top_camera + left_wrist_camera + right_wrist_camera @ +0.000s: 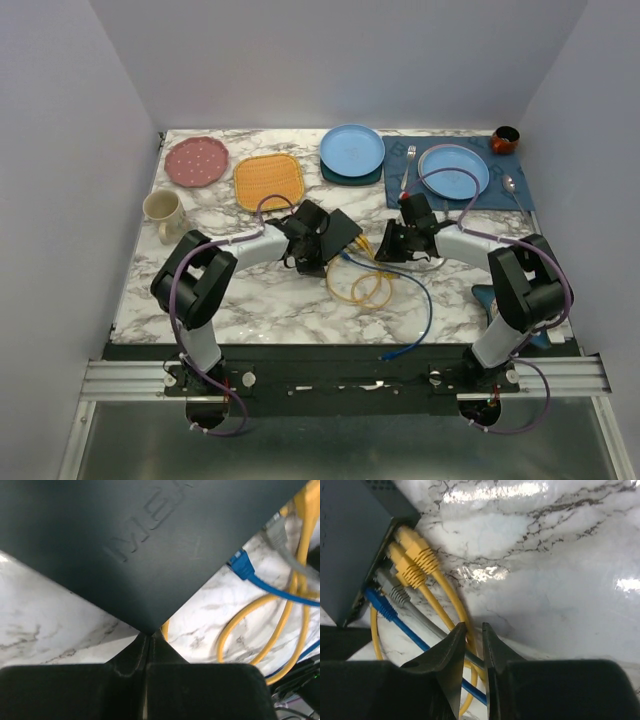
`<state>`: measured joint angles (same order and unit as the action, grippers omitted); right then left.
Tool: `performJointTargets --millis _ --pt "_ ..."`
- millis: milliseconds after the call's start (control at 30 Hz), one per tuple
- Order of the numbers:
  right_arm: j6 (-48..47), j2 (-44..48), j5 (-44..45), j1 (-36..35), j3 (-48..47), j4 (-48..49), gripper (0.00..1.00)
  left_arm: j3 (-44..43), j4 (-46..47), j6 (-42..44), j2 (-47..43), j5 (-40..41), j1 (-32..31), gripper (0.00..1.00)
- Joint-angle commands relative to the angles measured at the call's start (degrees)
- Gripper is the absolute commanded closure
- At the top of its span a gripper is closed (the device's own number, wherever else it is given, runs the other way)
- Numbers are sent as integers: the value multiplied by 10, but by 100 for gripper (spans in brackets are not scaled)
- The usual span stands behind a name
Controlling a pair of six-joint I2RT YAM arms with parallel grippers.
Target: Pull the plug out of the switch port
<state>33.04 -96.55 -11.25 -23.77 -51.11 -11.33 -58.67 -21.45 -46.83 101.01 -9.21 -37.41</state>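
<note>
The black switch (340,232) lies mid-table, turned like a diamond. It fills the top of the left wrist view (125,545) and the upper left of the right wrist view (350,545). Two yellow plugs (412,550), a grey plug (395,591) and a blue plug (380,605) sit in its sockets. My left gripper (315,248) is shut, its tips (148,634) touching the switch's near corner. My right gripper (383,245) is closed to a narrow gap (474,626) around a yellow cable (445,600). The grey cable crosses just beneath its tips.
Yellow cable loops (362,288) and a blue cable (425,310) lie in front of the switch. Behind are a pink plate (196,161), orange mat (268,181), mug (163,210), blue plate (352,150), and a placemat (520,195) with plate, fork (408,165), spoon (512,190); bowl (505,139).
</note>
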Motion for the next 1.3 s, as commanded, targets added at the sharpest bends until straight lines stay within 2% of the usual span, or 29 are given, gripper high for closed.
performJointTargets --millis 0,300,500,567,700,733,867,1000,1033,1100,1133,1200,1267 --pt "26 27 -69 -7 43 5 71 -52 -34 9 66 55 9 100" --pt "49 32 -103 -23 39 31 71 -172 -92 18 96 66 59 100" --pt "55 11 -118 -27 9 33 71 -196 -105 26 96 68 91 100" --pt "52 17 -93 -26 -6 15 70 -200 -112 31 90 82 95 100" --pt "34 64 -27 -25 -13 -16 61 -179 -118 33 46 136 96 100" --pt "30 75 -13 -25 -13 -19 55 -171 -115 31 21 143 96 100" --pt "19 110 26 -26 -21 -37 47 -109 -77 18 -38 135 92 94" --pt "17 107 24 -26 -31 -47 46 -23 -6 17 -79 115 46 80" --pt "17 103 24 -26 -30 -47 46 -15 -5 23 -87 121 15 60" --pt "18 101 23 -26 -26 -46 46 9 -7 23 -95 151 -12 39" --pt "18 96 23 -26 -23 -45 46 21 -2 18 -104 152 -21 24" --pt "19 91 23 -26 -23 -42 46 64 31 0 -115 140 -33 13" --pt "20 82 23 -26 -26 -40 46 85 50 -9 -121 130 -33 13"
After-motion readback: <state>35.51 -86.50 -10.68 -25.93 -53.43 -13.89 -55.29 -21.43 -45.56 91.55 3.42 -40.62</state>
